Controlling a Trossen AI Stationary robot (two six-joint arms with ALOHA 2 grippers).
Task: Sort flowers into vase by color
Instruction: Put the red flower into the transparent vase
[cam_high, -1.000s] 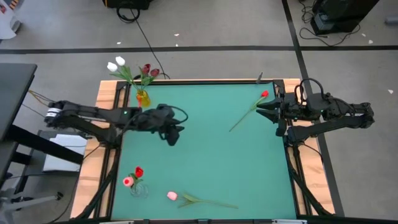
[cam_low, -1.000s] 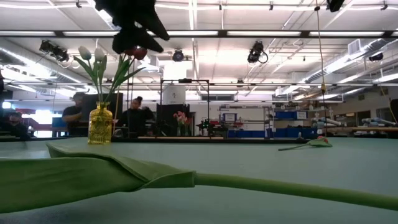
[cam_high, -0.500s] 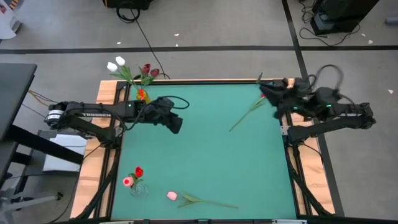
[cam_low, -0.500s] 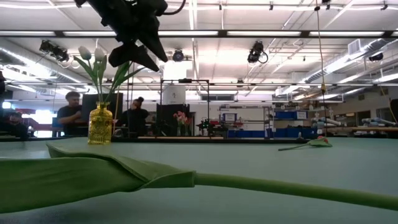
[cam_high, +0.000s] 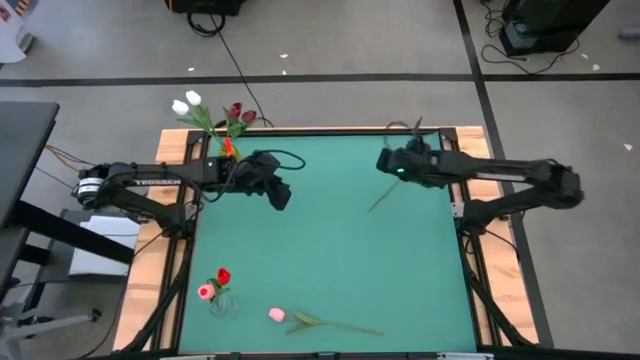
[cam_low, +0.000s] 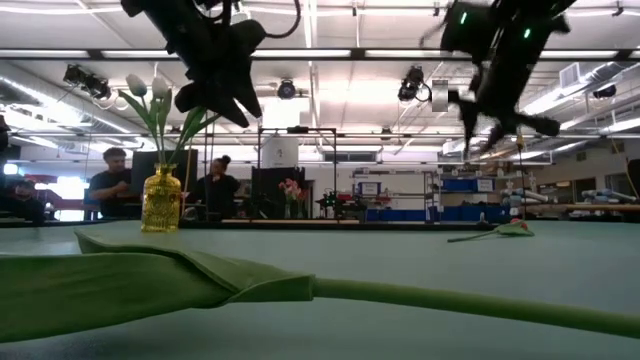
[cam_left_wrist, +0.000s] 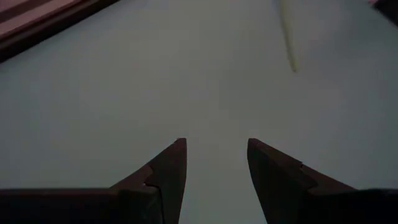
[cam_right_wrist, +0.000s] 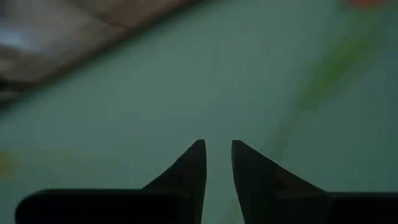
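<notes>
Six tulips stood sorted: white and maroon in the yellow vase (cam_high: 230, 157), red and pink in the clear vase (cam_high: 222, 304). A pink tulip (cam_high: 277, 315) and a red-tulip stem (cam_high: 382, 200) lay loose on the mat. The left gripper (cam_high: 281, 197) hung empty, fingers apart; the right gripper (cam_high: 384, 163) hovered narrowly parted, empty.

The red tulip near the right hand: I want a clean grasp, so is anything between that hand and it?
Nothing visible is. The right hand hangs empty, fingers apart, over the green mat beside the red tulip's stem. The mat and that tulip show past its fingers.
</notes>
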